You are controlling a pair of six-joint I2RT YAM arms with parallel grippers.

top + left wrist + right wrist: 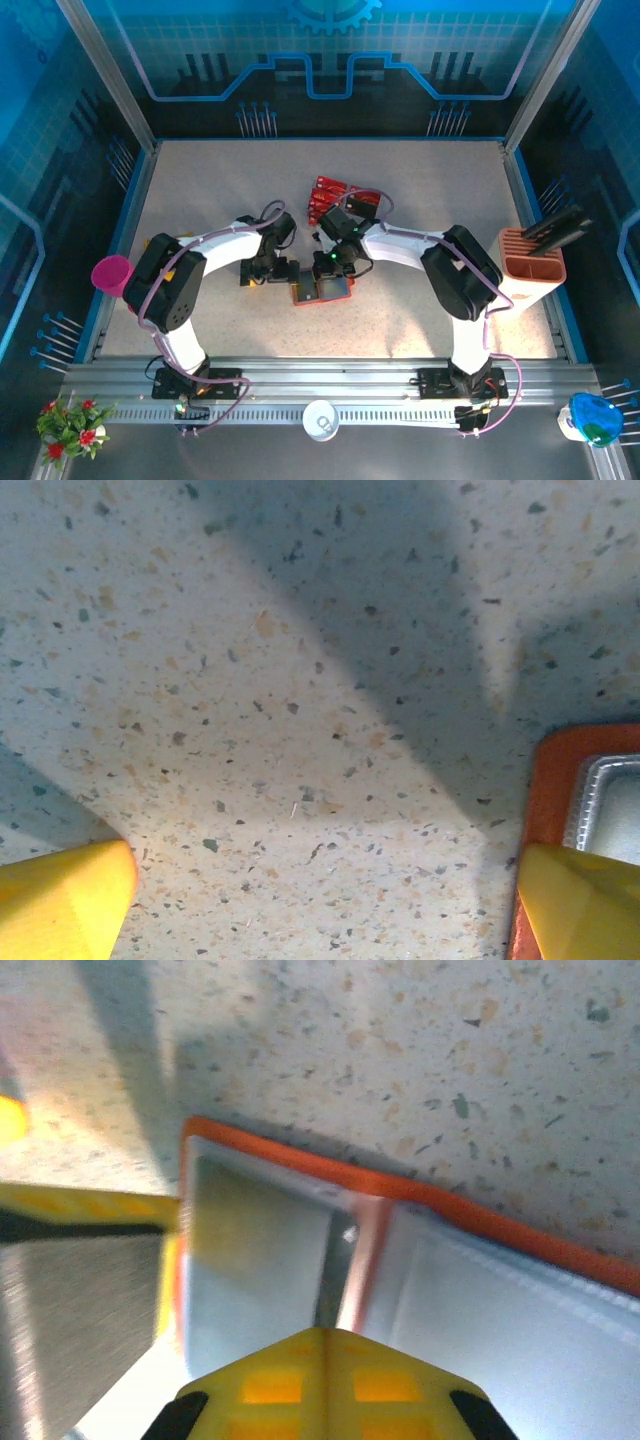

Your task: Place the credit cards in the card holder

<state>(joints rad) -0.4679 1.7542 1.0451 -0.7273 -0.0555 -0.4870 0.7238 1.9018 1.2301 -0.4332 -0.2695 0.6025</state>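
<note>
Top external shows the tabletop (200,190), the left tool (286,270) spread wide and empty, and the right tool (335,265) seemingly pinched closed over the open card holder (322,291), while behind it lie the credit cards (335,193), probably light, stiff and slick, best nipped by an edge.
</note>
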